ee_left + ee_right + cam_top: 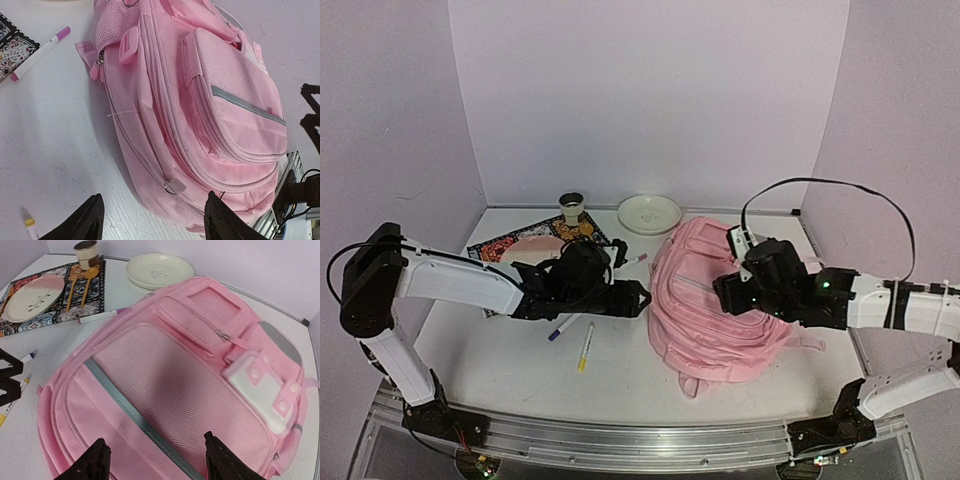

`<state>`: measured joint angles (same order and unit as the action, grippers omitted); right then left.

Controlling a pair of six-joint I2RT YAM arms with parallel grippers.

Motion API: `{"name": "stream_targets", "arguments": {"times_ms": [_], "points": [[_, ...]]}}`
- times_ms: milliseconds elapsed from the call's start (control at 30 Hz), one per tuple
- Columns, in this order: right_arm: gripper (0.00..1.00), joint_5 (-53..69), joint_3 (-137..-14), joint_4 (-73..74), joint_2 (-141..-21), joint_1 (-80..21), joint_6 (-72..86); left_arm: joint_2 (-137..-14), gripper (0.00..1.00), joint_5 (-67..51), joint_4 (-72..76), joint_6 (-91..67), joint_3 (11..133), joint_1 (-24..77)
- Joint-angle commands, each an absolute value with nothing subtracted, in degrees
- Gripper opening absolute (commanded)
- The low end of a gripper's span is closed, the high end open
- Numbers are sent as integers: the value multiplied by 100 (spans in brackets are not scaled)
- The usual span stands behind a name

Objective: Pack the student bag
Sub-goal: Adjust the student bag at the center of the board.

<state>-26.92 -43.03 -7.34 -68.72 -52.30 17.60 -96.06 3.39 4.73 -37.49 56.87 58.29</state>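
From above, I see the bag (715,300) flat on the table (520,370) between my arms: left gripper (638,298) just beside its edge, right gripper (725,295) over it. My left wrist view shows jaws spread and empty, the bag just ahead. My right wrist view shows jaws apart above its front, holding nothing.
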Motion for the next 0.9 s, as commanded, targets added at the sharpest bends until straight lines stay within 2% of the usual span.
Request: {"name": "stream_targets", "arguments": {"times_ms": [0, 100, 267, 400, 533, 633, 767, 867], "points": [[69, -2655, -3881, -250, -6164, -4669, 2400, -9977, 72, 37, 780, -3927, 6078, 5929], [77, -2520, -3594, -166, -5852, -4281, 2577, -10132, 74, -242, 859, -3972, 6199, 6006], [78, -2067, -3325, -102, -5745, -3879, 2918, -10476, 72, -384, 874, -3988, 6369, 6090], [79, -1795, -3360, -105, -5909, -3876, 3000, -10563, 56, -196, 871, -3832, 6388, 6075], [80, -1349, -3497, -105, -6139, -3876, 2977, -10509, 29, 119, 858, -3620, 6339, 5942], [80, -1042, -3549, -114, -6179, -3876, 2956, -10432, 15, 353, 785, -3379, 6292, 5720], [80, -852, -3552, -117, -6066, -3876, 2937, -10436, 12, 457, 647, -2979, 6392, 5464], [80, -754, -3551, -123, -5991, -3876, 2927, -10480, 16, 451, 610, -2695, 6543, 5415]]}}
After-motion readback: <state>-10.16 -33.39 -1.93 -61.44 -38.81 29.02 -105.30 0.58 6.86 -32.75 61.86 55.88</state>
